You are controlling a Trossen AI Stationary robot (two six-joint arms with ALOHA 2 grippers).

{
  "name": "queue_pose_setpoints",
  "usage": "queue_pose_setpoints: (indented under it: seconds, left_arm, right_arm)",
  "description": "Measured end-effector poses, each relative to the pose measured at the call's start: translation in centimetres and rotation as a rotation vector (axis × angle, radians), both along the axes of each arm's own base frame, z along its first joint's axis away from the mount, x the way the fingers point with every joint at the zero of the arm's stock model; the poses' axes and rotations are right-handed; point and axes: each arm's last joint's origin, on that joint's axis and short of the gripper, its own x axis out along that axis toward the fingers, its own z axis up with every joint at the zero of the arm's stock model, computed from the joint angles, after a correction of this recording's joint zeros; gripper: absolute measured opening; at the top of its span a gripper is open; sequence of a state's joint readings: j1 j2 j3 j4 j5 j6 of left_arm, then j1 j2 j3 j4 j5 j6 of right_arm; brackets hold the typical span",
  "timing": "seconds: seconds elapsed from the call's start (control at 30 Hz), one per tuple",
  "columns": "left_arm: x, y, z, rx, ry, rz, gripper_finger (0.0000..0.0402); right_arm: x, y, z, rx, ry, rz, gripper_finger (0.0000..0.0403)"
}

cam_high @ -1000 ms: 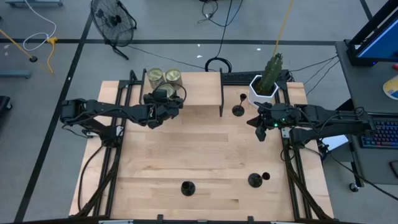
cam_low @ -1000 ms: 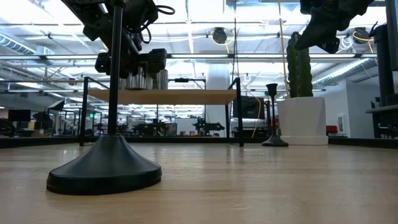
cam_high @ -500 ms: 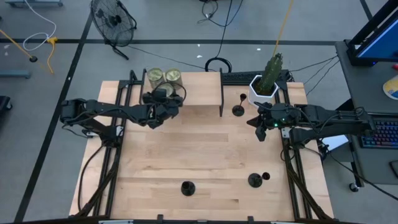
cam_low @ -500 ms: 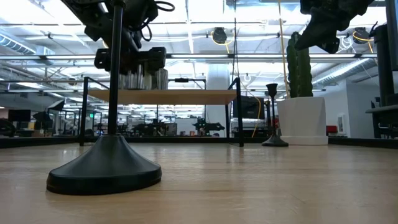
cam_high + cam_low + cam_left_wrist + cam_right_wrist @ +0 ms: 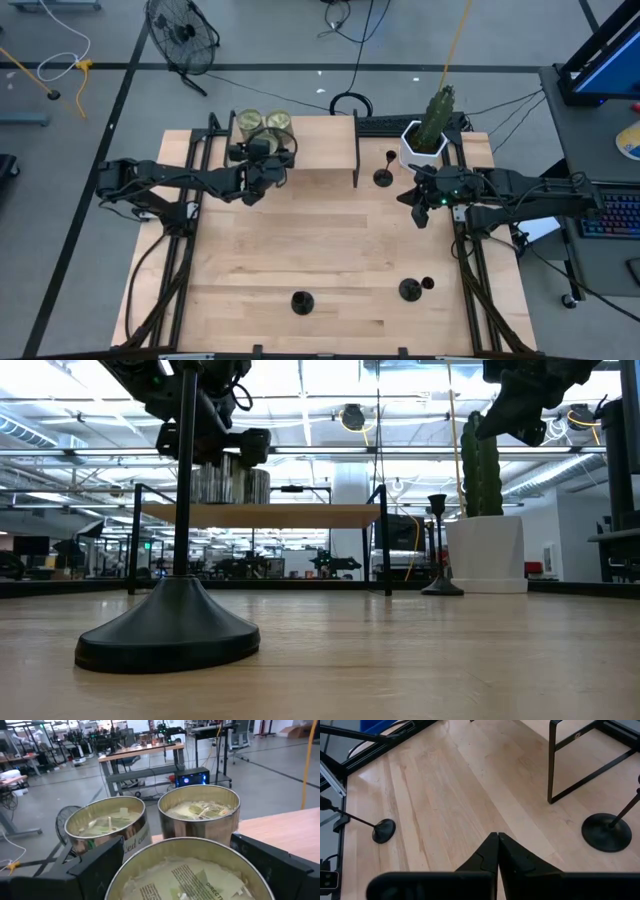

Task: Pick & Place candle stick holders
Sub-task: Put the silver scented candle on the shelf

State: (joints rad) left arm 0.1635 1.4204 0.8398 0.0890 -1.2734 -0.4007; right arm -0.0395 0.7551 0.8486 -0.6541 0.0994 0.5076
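Note:
Three black candle stick holders stand upright on their disc bases: one near the front edge (image 5: 300, 301) (image 5: 168, 630), one at the front right (image 5: 408, 290) (image 5: 384, 830), and one (image 5: 383, 177) (image 5: 440, 582) (image 5: 605, 832) beside the raised shelf (image 5: 320, 150). No gripper touches them. My left gripper (image 5: 262, 153) (image 5: 177, 842) is over the shelf, around a round jar (image 5: 185, 875) with yellowish filling. Two more jars (image 5: 248, 122) (image 5: 278, 122) stand behind it. My right gripper (image 5: 419, 212) (image 5: 497, 839) hovers shut over the table's right side, holding nothing. My left gripper has the jar between its two open fingers, one at each opposite side just below the rim (image 5: 127, 856). The fingers come nearly level from the table's near-left side. In the low view the jar (image 5: 230, 485) stands upright with its bottom on the shelf.
A white pot with a green cactus (image 5: 425, 140) (image 5: 485, 550) stands at the back right, next to the far holder. The shelf's black legs (image 5: 552, 765) stand on the table. Bare wood lies in the table's middle (image 5: 320, 240).
My left gripper has tipped and shifted a little toward the table's far edge, toward the jars on the shelf, and stands higher in the low view. The holders and my right gripper have kept still.

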Motion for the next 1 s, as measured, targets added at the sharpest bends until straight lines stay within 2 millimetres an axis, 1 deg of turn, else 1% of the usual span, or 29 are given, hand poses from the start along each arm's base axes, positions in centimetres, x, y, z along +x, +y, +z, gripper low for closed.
queue_pose_setpoints:
  seconds: [0.23,0.43,0.6,0.8,1.0]
  left_arm:
    - [-0.2,0.0,0.1,0.036,0.04,0.059,0.0373]
    - [-0.2,0.0,0.1,0.036,0.04,0.061,0.0374]
    - [-0.3,0.4,0.2,0.038,0.033,0.075,0.0373]
    - [0.1,0.7,1.3,0.071,0.051,0.069,0.0363]
    - [0.2,0.8,2.5,0.116,0.103,0.107,0.0361]
  right_arm:
    - [0.0,0.0,0.0,0.0,0.0,0.0,0.0]
    - [0.0,0.0,0.0,0.0,0.0,0.0,0.0]
    - [0.0,0.0,0.0,0.0,0.0,0.0,0.0]
    - [0.0,0.0,0.0,0.003,0.0,-0.002,0.0]
    - [0.0,0.0,0.0,0.003,0.0,-0.002,0.0]
